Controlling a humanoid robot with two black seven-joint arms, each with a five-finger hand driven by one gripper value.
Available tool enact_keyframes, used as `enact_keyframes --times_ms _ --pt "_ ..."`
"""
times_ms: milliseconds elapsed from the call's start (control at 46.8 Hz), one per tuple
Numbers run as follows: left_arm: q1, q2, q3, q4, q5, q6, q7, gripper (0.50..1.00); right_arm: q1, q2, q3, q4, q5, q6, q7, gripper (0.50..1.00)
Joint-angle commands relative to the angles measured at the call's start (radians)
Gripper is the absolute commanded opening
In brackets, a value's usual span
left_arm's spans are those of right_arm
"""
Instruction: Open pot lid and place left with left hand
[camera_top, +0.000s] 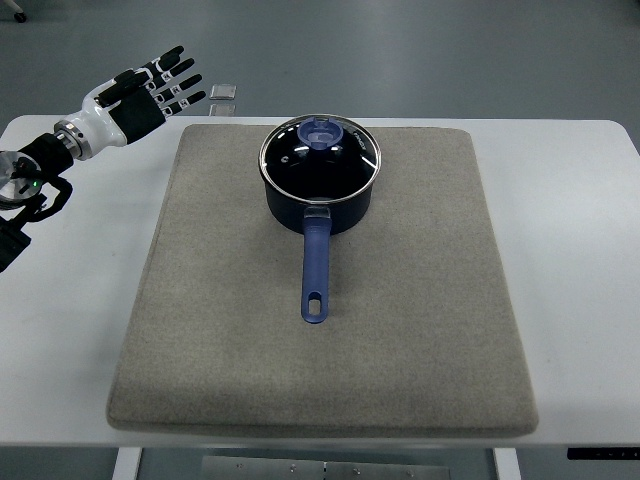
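On the worktop (60, 330) mat (420, 330), the lid (320, 160) sits closed; bring your empty, spread left robot hand (150, 90) squarely over its knob (322, 134).

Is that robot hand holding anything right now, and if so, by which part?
Nothing is held. The left robot hand hovers open near the table's far left corner, apart from the pot, whose lid sits on it untouched.

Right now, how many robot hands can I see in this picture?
1. The left hand hovers at the upper left, fingers spread, away from the pot. The right hand is out of view.
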Motion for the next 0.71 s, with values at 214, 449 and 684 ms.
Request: enact_keyframes --times_ms 214,449,684 --pt "-0.001 0.001 0.002 0.003 0.000 0.000 0.000 0.994 0.000 0.000 0.000 0.000 0.000 0.000 0.000 0.917" --pt "-0.012 -0.002 -0.005 0.029 -0.002 0.001 -0.003 0.994 0.000 0.000 0.000 0.000 0.000 0.000 0.000 0.917" --pt "-0.018 -0.015 -0.002 0.044 0.005 -0.009 -0.015 0.994 0.000 0.000 0.000 0.000 0.000 0.000 0.000 0.917"
